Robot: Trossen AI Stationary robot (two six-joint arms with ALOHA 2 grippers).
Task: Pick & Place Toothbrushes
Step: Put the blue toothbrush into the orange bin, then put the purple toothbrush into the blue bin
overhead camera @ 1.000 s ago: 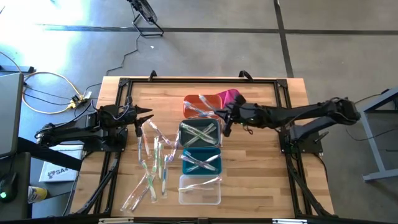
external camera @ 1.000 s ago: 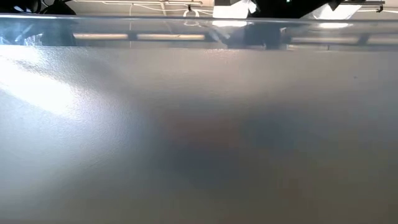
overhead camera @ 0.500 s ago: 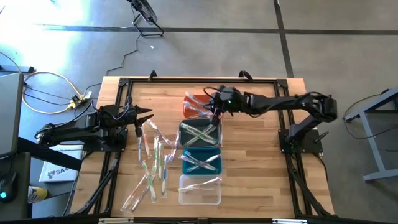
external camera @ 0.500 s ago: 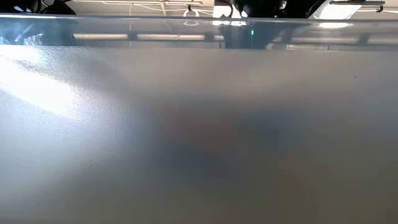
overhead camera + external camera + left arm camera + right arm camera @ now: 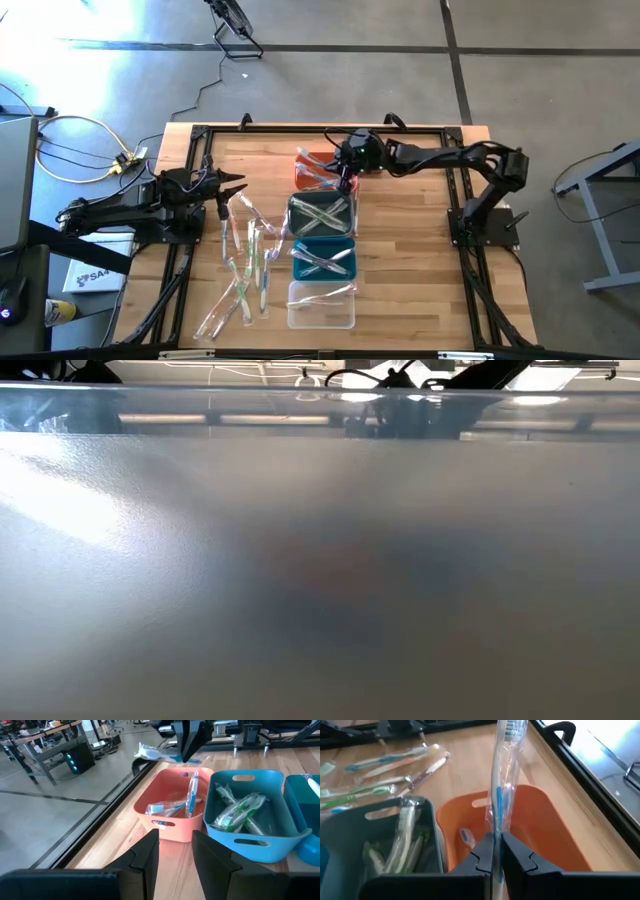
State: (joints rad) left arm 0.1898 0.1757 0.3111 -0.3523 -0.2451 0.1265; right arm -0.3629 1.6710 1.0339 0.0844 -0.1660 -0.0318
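Right claw [image 5: 496, 851] is pinched shut on a wrapped blue toothbrush [image 5: 502, 775], holding it over the orange bin [image 5: 545, 835] at the far end of the bin row. My read is that the drop is the step in hand. Done well, the brush goes in with its long axis along the bin's length, released low, so the glossy wrapper cannot catch on the rim and tip out; it stands out lengthwise from the claw now, so a turn before letting go would help.

Starting with the largest thing, the desk [image 5: 420, 250] has bare wood on the right side, giving that arm room to pull back. A black frame rail [image 5: 580, 765] runs just beside the orange bin's outer wall, so there is little slack there. The grey bin [image 5: 322, 215] touches the orange one on its near side. Loose toothbrushes [image 5: 245, 265] lie scattered on the left half of the desk. Left claw [image 5: 175, 854] waits by the left edge, fingers parted and empty.
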